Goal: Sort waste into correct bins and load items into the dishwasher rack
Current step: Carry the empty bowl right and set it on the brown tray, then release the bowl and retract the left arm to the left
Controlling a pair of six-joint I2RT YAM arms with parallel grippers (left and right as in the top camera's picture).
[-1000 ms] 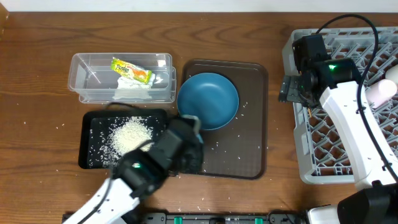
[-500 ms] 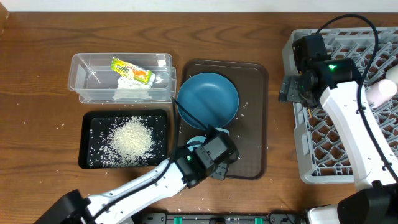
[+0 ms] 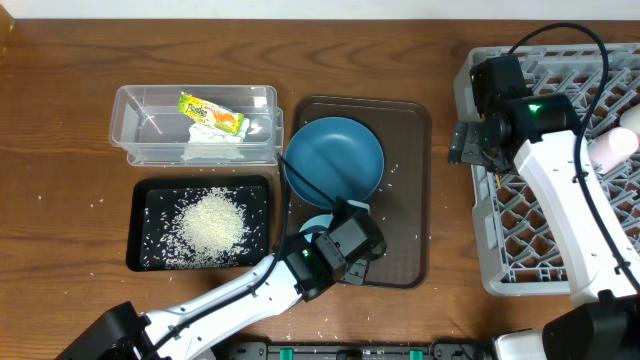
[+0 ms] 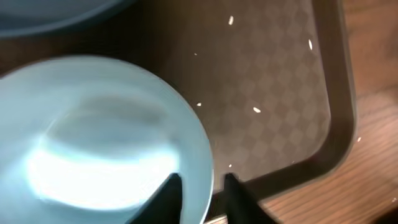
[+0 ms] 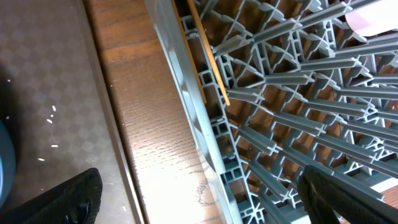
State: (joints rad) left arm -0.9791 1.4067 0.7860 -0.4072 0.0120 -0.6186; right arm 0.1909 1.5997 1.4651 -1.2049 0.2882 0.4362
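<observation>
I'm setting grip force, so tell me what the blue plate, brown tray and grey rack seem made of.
The blue plate looks like glazed ceramic or melamine: even colour, soft sheen; I cannot tell which. The brown tray seems moulded plastic, matte, with a fine checkered texture and rounded lip. The grey rack looks moulded plastic, dull, in thin ribbed lattice.

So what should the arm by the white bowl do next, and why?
Probably lift the left gripper straight up off the white bowl. Its fingers stand loose either side of the rim, with a gap showing, and the bowl sits on the brown tray. The dishwasher rack is over on the right, beside the open right gripper, which looks better placed to carry it.
</observation>
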